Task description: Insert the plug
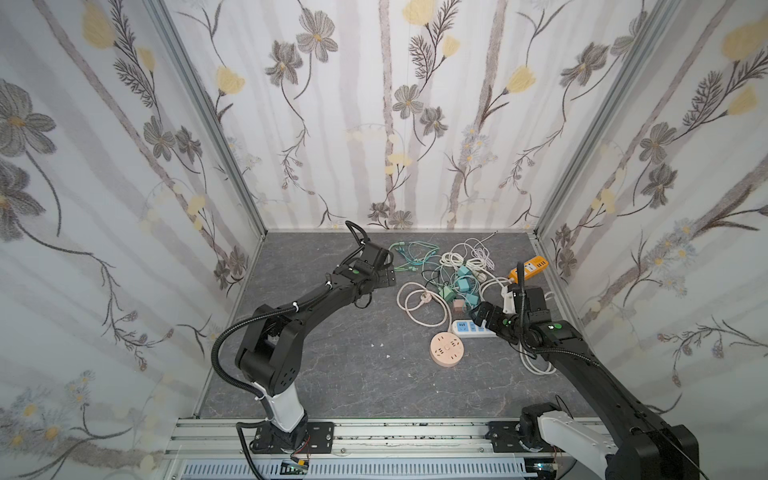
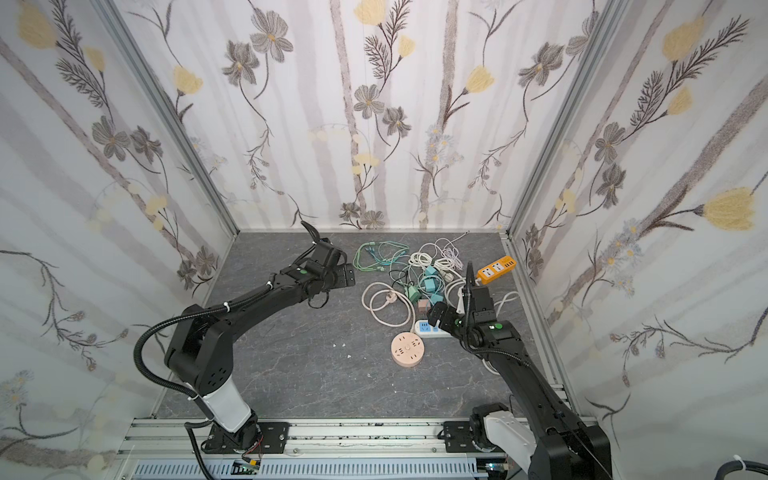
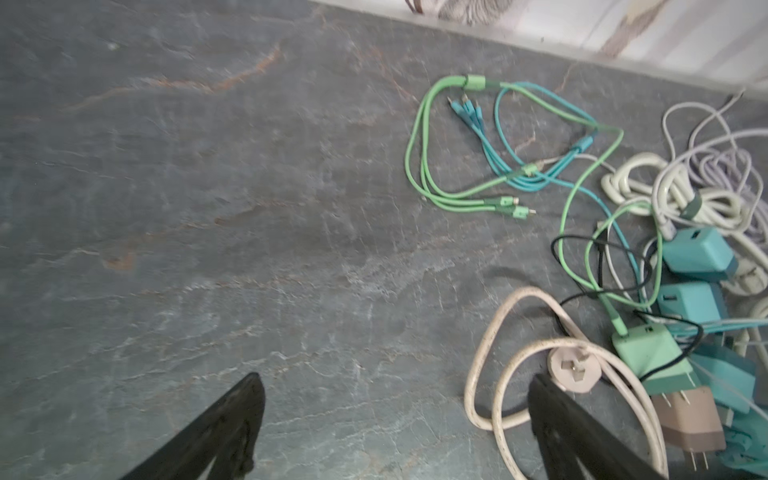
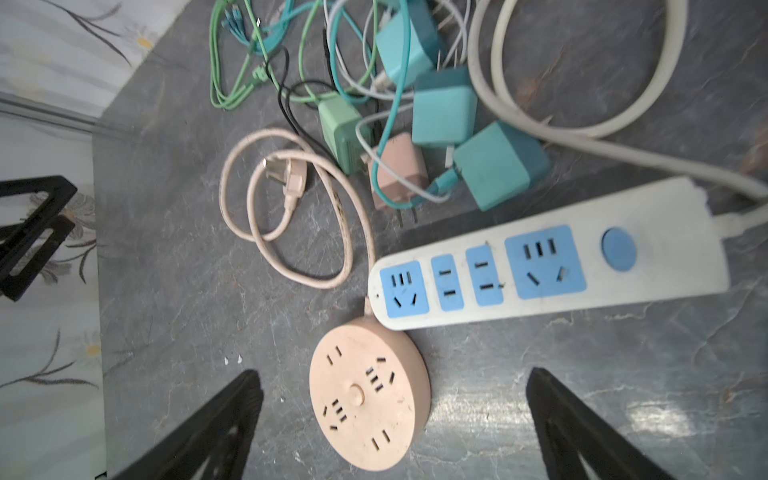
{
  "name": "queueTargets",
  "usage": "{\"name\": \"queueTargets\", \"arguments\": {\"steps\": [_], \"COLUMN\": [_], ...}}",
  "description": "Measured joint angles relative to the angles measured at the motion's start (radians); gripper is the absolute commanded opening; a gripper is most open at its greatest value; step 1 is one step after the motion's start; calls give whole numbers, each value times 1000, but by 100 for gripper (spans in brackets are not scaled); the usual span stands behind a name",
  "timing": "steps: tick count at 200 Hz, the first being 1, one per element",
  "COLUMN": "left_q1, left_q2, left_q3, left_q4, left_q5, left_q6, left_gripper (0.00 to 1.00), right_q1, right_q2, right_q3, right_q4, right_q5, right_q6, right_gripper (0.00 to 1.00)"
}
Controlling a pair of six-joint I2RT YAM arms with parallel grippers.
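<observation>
Hovering empty, jaws spread: right gripper [image 4: 392, 380] is facing round socket [image 4: 368, 401] just ahead; left gripper [image 3: 395, 384], beige plug [image 3: 575, 370] alongside.

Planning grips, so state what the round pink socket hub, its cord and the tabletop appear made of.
The round pink socket hub: moulded plastic, matte; even colour, crisp slots. Its cord: likely rubber or PVC sleeve; smooth, scuffed. The tabletop: stone or stone-print laminate; grey veining, slight sheen.

Left arm [image 1: 316, 299] and right arm [image 1: 602, 374] both reach forward, wrists angled down, jaws wide apart, empty.
</observation>
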Motion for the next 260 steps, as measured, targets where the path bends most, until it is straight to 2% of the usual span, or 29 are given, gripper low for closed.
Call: {"name": "queueTargets", "arguments": {"steps": [58,68,85,112,155,186,222,260], "left_q1": [-66,-68,-68,-68,-78,-79,-70,-25], "left_q2": [183,196,220,285,347,355,283,184], "left_q3": [79,82,91,150,220,225,148,15], "left_q4": [-79,-72,-56,-62,-87,-105,-109,-94], "left_q5": [199,234,273,299,290,259,154,76], "left_q6": [5,19,26,46,50,49,52,108], "left_gripper": [87,83,71,62,28,14,8,5], "right_q1": [147,168,197,224,264,274,277,280], "right_q2": [24,35,59,109,148,168,177,212], "right_q3": [-101,-101,-100,-74,-28,-7,27,68], "right_q4": [63,86,112,120,128,119,101,79], "right_q5": [20,35,40,60,76,80,91,103], "right_q6": [164,182,200,207,194,179,145,111], "right_gripper": [99,99,99,99,99,100,99,99]}}
